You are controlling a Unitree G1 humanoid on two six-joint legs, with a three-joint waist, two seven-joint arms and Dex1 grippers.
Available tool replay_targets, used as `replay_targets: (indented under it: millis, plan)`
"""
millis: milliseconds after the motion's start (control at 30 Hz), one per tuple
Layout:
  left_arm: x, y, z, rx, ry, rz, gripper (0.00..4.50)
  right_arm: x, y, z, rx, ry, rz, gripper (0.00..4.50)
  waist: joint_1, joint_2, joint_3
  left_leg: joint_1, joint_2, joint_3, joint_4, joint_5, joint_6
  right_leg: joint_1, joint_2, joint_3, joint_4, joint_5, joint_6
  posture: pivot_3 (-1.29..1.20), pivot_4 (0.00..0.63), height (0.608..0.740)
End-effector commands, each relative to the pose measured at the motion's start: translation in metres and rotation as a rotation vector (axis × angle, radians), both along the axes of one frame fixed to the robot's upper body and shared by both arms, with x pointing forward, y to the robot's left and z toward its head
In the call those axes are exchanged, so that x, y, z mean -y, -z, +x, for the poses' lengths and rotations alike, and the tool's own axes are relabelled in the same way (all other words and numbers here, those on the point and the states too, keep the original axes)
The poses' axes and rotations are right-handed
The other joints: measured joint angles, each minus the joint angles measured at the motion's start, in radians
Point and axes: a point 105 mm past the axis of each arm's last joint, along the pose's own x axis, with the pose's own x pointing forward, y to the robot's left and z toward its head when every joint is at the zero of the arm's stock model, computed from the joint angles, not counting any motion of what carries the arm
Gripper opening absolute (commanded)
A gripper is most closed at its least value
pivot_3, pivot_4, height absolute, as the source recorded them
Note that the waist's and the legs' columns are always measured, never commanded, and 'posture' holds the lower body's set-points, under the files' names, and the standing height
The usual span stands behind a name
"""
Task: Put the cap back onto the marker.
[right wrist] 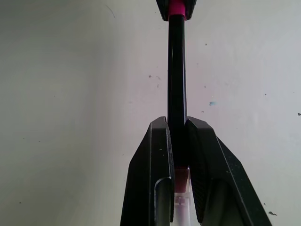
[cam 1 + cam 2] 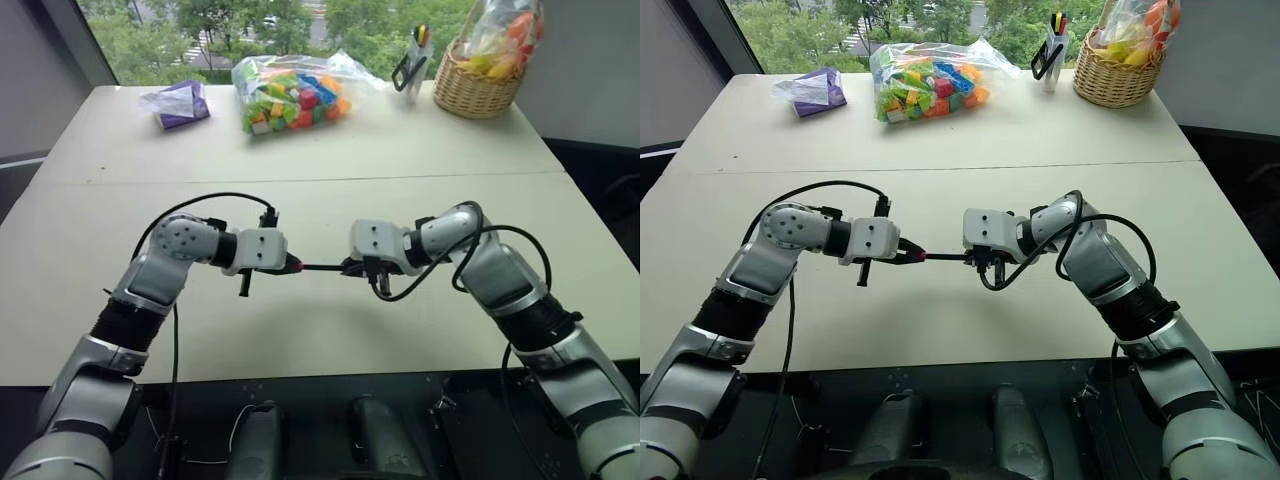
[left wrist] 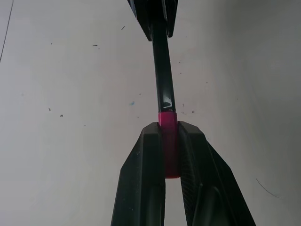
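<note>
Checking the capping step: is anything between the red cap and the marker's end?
Nothing visible. The left tool pinches the cap, which already meets the marker; the right tool grips the marker's other end, above the bare table.

A pale beige rectangular tabletop (image 2: 400, 150) filled most of the frame, a thin seam crossing it from left to right. Beyond its far edge, along the top of the frame, a window (image 2: 260, 25) showed green trees in daylight. A grey wall (image 2: 590, 80) stood at upper right.
</note>
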Motion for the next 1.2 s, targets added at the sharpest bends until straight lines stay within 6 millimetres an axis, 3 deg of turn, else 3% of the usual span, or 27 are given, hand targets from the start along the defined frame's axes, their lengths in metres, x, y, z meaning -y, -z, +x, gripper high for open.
replay_targets:
  millis: [33, 433, 1200]
  plan:
    - [0.022, -0.011, -0.005, 0.053, 0.074, -0.014, 0.0, -0.037, -0.029, -0.017, 0.097, -0.179, 0.063, 0.03, 0.0, 0.0, 0.0, 0.0, 0.0, 0.0, 0.0, 0.0, 0.0, 0.0, 0.0, 0.0, 0.0, 0.0, 0.0, 0.0, 0.15, 0.74]
    - [0.036, -0.024, -0.011, 0.029, 0.1, -0.144, 0.0, -0.037, -0.029, -0.016, 0.106, -0.177, 0.067, 0.03, -0.001, 0.0, 0.0, 0.0, 0.0, 0.0, 0.0, 0.0, 0.0, 0.0, 0.0, 0.0, 0.0, 0.0, 0.0, 0.0, 0.15, 0.74]
    - [0.019, -0.02, -0.013, 0.02, 0.042, -0.157, 0.0, -0.012, -0.015, -0.006, 0.083, -0.115, 0.017, 0.03, -0.001, 0.0, 0.0, 0.0, 0.0, 0.0, 0.0, 0.0, 0.0, 0.0, 0.0, 0.0, 0.0, 0.0, 0.0, 0.0, 0.15, 0.74]
